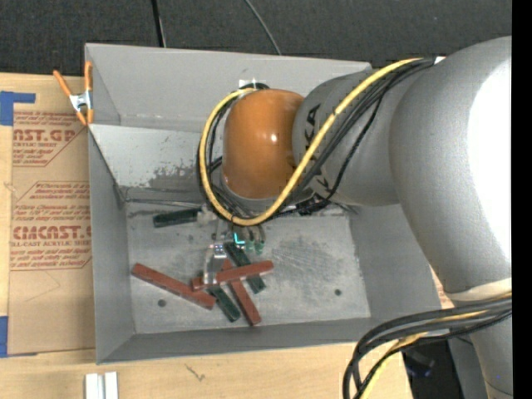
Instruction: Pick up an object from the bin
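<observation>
My gripper [218, 266] reaches down below the orange cover onto a small heap in the middle of the bin floor. Its metal fingers stand among crossed reddish-brown sticks [241, 270] and dark green sticks [226, 302]. A long reddish-brown stick [170, 284] stretches out to the left of the heap. Whether anything sits between the fingers is hidden by the heap and the wrist.
A dark green stick [176, 218] lies apart near the bin's back wall, left of the arm. The large grey arm and its cables cover the bin's right and upper part. Bare floor lies to the right of the heap.
</observation>
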Controlling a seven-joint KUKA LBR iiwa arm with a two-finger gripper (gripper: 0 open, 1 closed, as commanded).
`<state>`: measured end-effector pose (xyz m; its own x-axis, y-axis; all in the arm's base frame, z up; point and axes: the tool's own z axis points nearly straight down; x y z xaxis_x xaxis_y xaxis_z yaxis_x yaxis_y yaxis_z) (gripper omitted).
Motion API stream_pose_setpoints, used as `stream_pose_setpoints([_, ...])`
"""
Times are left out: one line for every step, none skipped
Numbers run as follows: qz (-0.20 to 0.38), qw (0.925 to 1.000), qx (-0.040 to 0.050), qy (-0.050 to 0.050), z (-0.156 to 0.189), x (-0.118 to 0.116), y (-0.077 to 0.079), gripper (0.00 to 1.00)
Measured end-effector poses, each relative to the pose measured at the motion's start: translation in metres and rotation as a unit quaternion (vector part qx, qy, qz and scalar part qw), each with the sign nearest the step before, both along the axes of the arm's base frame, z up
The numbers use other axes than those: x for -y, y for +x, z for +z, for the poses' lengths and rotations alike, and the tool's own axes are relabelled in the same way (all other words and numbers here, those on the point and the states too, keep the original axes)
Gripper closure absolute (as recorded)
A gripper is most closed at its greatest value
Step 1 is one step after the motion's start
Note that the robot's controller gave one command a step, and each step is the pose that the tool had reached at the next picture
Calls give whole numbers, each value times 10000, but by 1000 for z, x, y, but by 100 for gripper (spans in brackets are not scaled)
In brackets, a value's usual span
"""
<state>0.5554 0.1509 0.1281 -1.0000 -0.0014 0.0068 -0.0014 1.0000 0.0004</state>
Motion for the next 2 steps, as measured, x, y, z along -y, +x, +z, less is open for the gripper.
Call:
stream_pose_setpoints([-4,10000,36,5,4,0,2,0])
stream_pose_setpoints([68,9999,73,14,-1,2,0,0])
